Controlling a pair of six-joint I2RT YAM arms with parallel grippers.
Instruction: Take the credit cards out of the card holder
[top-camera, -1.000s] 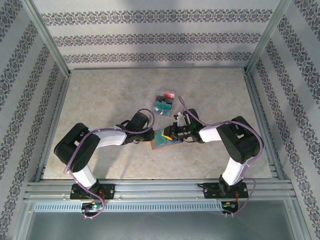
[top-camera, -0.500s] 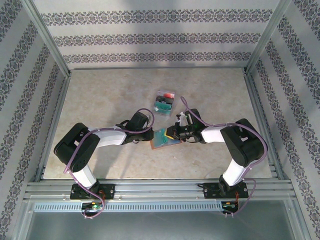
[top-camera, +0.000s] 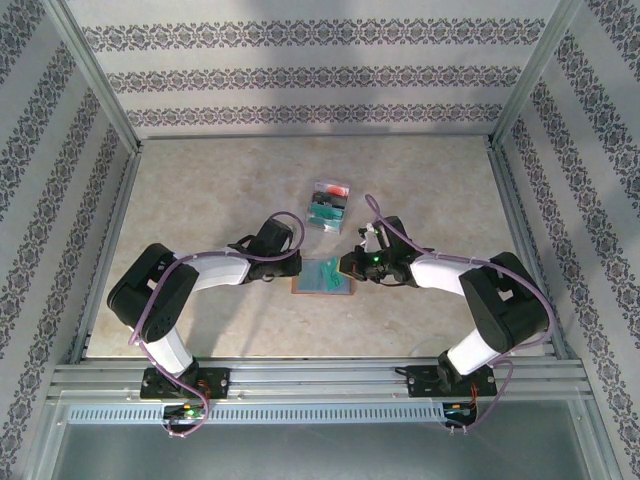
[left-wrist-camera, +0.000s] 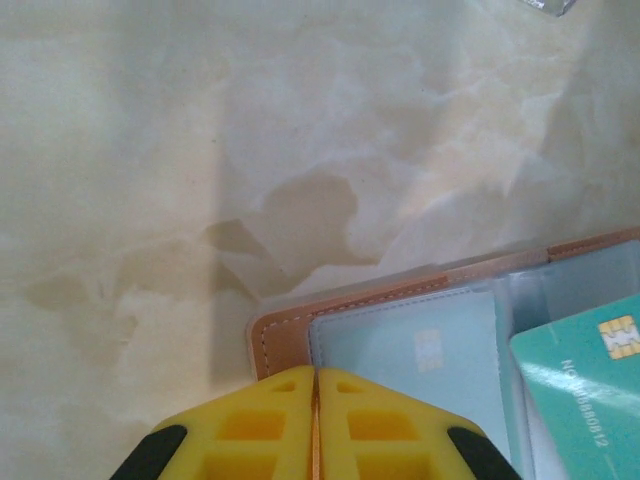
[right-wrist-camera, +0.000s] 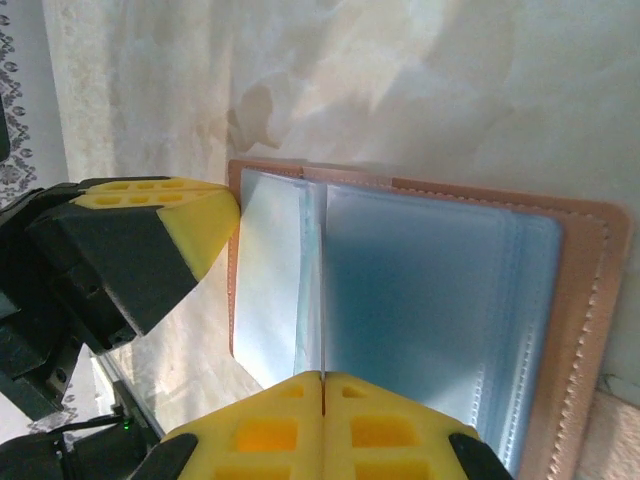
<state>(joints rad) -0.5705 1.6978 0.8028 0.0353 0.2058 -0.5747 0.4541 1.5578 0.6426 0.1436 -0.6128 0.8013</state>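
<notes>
The card holder (top-camera: 322, 277) lies open on the table between both grippers, brown rim out and blue-grey pockets up. My left gripper (top-camera: 298, 268) is shut on its brown left edge (left-wrist-camera: 280, 335); its fingertips (left-wrist-camera: 316, 378) meet over the leather. A pale card (left-wrist-camera: 420, 345) sits behind a translucent pocket. A teal card (left-wrist-camera: 585, 370) with a gold chip lies bare over the right half. My right gripper (right-wrist-camera: 323, 380) is shut on a thin edge that I take for this teal card, seen edge-on above the pocket panels (right-wrist-camera: 420, 300). The left gripper's yellow finger (right-wrist-camera: 190, 215) shows beside the holder.
A clear plastic box of cards (top-camera: 327, 204) stands on the table just behind the holder. Metal frame rails (top-camera: 320, 378) run along the near edge, and patterned walls close in the left, right and back sides of the marble-look table (top-camera: 200, 200).
The card holder lay open but askew on the table; now it lies square to the near edge. The right arm has drawn back to the right. The left gripper has kept its hold on the left edge.
</notes>
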